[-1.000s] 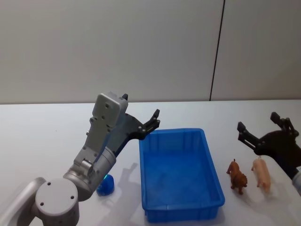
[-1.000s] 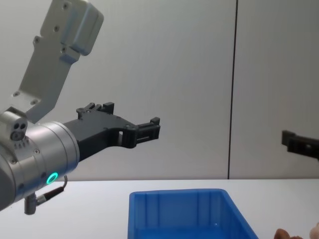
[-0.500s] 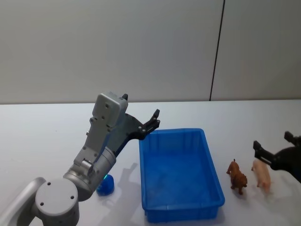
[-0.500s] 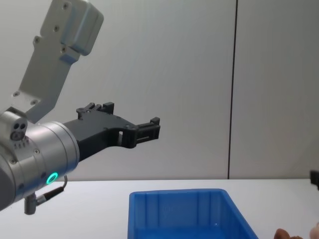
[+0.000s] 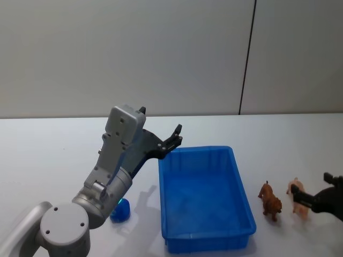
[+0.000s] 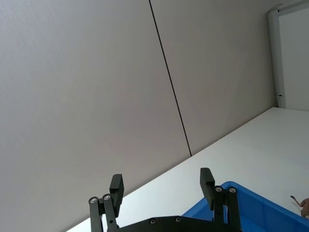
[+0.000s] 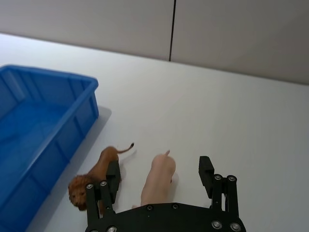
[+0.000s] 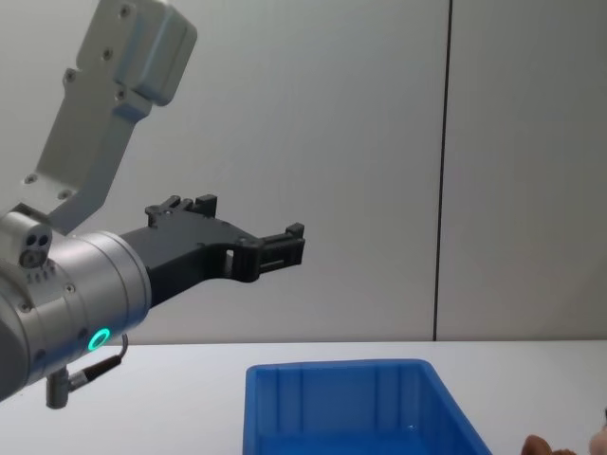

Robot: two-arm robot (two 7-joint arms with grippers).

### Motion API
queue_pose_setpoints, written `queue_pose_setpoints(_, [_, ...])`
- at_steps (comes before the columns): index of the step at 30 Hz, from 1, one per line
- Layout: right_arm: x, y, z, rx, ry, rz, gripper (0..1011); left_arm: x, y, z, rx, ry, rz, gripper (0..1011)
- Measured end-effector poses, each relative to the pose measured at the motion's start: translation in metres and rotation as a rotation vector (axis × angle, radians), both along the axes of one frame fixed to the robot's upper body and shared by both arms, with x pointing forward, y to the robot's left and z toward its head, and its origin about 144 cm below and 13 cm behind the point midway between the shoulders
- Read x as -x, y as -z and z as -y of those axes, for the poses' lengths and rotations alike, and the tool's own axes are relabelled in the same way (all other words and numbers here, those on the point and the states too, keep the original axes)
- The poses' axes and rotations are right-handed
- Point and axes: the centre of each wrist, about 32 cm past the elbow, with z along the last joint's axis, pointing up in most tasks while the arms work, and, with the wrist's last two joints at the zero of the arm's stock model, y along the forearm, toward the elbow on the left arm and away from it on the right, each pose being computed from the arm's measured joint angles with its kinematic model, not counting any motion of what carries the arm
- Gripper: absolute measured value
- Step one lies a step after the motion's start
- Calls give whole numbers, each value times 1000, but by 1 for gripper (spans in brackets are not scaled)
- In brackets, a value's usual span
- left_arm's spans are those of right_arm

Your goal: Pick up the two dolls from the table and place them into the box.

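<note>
The right gripper (image 5: pixel 312 188) is low over the worktop (image 5: pixel 48 155) at the robot's right, its fingers spread wide apart and gripping nothing. In the right wrist view the pink doll (image 7: pixel 159 181) lies between the two fingers (image 7: pixel 206 170), its long body running straight out from the gripper and one end pointing away from it. The fingers seem to hang a little above the doll rather than touch it, though the angle makes that hard to judge.

The brown doll (image 7: pixel 94 176) stands just beside the pink one, on the side nearer the box (image 7: pixel 89 104), and one finger of the right gripper overlaps it in that view. In the head view the brown doll (image 5: pixel 270 199) stands near the box's right wall, with the pink doll (image 5: pixel 298 196) just beyond it. Both dolls rest on the worktop outside the box (image 5: pixel 206 151).

The left gripper (image 5: pixel 174 137) is raised in the air above the box's far left corner, with its fingers (image 6: pixel 116 186) apart and nothing between them.
</note>
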Motion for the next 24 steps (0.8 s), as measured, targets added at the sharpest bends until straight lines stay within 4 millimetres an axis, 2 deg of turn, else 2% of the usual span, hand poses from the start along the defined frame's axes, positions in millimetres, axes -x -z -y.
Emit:
queue_pose_setpoints(21, [-7, 26, -2, 23, -36, -150, 1004, 0, 0, 0, 0, 0, 0, 1001])
queue_pose_setpoints(24, [-8, 29, -3, 24, -35, -162, 949, 0, 0, 0, 0, 0, 0, 1001])
